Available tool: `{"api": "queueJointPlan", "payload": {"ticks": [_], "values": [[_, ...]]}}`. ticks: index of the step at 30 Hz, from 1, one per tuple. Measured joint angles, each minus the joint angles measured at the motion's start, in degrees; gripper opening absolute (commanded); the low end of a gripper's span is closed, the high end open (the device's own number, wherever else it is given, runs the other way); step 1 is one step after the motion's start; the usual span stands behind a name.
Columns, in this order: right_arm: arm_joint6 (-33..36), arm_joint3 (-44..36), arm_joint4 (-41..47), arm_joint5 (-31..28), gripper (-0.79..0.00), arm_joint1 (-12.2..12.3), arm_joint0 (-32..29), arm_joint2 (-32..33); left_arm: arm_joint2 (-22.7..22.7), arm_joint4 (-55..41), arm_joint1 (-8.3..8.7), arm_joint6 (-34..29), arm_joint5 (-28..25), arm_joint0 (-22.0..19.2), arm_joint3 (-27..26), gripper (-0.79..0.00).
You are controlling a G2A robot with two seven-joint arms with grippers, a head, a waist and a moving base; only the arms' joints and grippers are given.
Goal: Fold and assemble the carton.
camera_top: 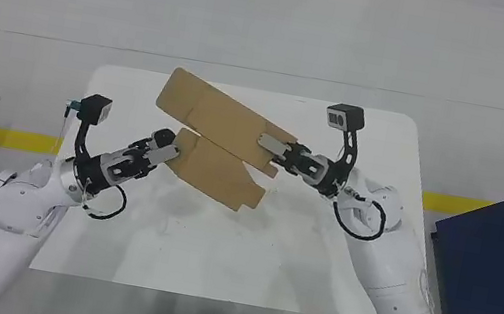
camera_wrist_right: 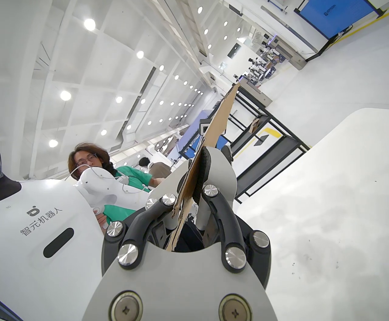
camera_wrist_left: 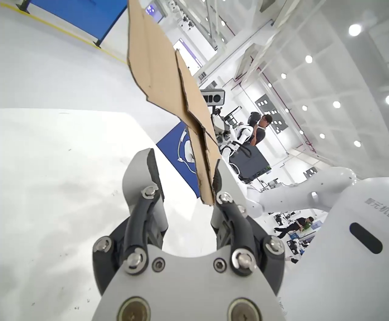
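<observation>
While right jaws pinch carton (camera_top: 222, 123), left jaws straddle it.

Robotics lab hall, high white ceiling (camera_wrist_right: 45, 76), round lamps (camera_wrist_right: 89, 24), blue partitions (camera_wrist_left: 76, 15), yellow floor line (camera_top: 452, 204), other robots (camera_wrist_left: 241, 133)

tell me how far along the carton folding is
Done: the flat brown cardboard carton is up off the white table. In hand: the right end effector is shut on one edge; the left end effector is open, with a carton flap against one finger. Left: nearly all of it, since the carton looks flat, with no box shape formed and no flaps closed.
</observation>
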Motion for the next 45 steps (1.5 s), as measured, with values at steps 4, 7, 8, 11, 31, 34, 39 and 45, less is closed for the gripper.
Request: {"api": "queueJointPlan", "payload": {"ticks": [4,7,8,11,31,34,39,45], "values": [[-0.30,-0.58,-0.47,0.07,-0.785,0.09,-0.26,-0.03,0.90,0.48,-0.13,-0.48,0.16,-1.20,1.01,-0.480],[-0.77,-0.73,-0.67,0.15,-0.785,0.14,-0.30,-0.01,-1.03,5.42,-0.04,2.36,0.84,-2.00,1.43,-0.443],[-1.03,-0.70,-0.66,0.20,-0.785,0.16,-0.29,0.04,-2.65,9.79,0.08,4.54,1.34,-1.92,0.73,-0.443],[-1.61,-0.24,-0.43,0.37,-0.785,0.20,-0.21,0.18,-6.62,17.09,0.17,11.58,0.55,1.13,-3.42,-0.440],[-4.98,0.59,-4.27,-0.65,-0.785,0.28,-0.08,-0.53,-7.44,17.12,0.57,10.73,-0.56,9.65,-14.77,-0.483],[-4.96,0.14,-4.41,-1.00,-0.785,0.42,-0.75,-0.29,-6.60,19.09,0.50,10.51,-0.02,8.84,-14.26,-0.486],[-5.00,-1.30,-5.63,-1.52,-0.785,0.66,-1.80,0.11,-5.05,19.92,0.33,10.46,0.89,7.70,-13.30,-0.489],[-5.23,-3.41,-7.16,-1.89,-0.785,0.96,-3.24,0.50,-3.22,19.64,0.19,9.76,1.21,6.82,-12.01,-0.496]]}}
